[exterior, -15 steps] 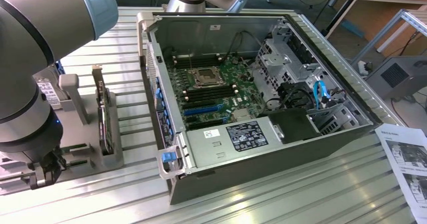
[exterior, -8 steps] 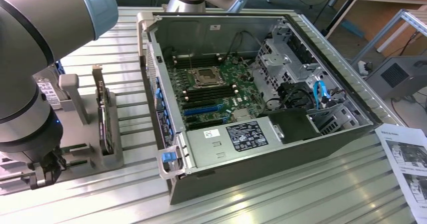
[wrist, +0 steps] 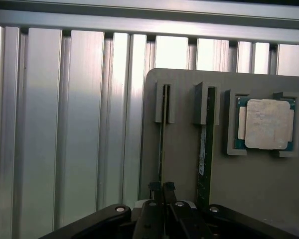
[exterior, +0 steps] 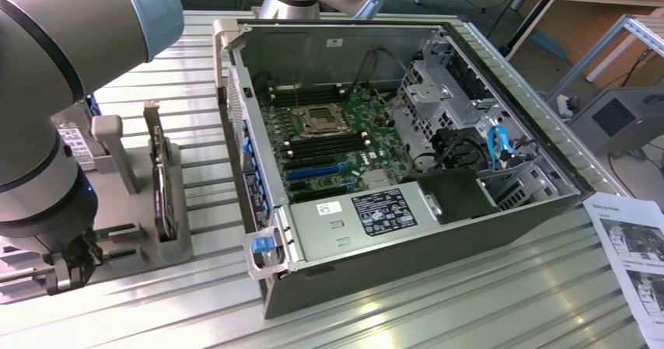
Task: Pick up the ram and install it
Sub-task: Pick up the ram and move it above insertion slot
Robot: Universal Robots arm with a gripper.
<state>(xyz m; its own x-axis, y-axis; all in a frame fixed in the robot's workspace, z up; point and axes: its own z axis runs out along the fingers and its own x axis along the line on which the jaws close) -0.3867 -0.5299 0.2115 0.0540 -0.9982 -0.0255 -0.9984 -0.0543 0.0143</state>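
1. On the grey holder [wrist: 184, 164], seen in the wrist view, the ram [wrist: 162, 134] stands on edge in its slot, its far end seated in a notched bracket.
2. Gripper [wrist: 163, 191] sits over the ram's near end; fingers [wrist: 154, 191] are drawn narrow and pinch the board's edge between them.
3. A second green board [wrist: 205, 149] with a white label stands in the neighbouring slot, just beside the ram and parallel to it.
4. A square silver processor chip [wrist: 265, 124] lies flat in its own recess, beyond the second board.
5. Exterior view: the arm [exterior: 42, 92] reaches down at the exterior view's left; the open computer case [exterior: 415, 240] lies on the slatted table [exterior: 446, 310], well apart from the gripper.
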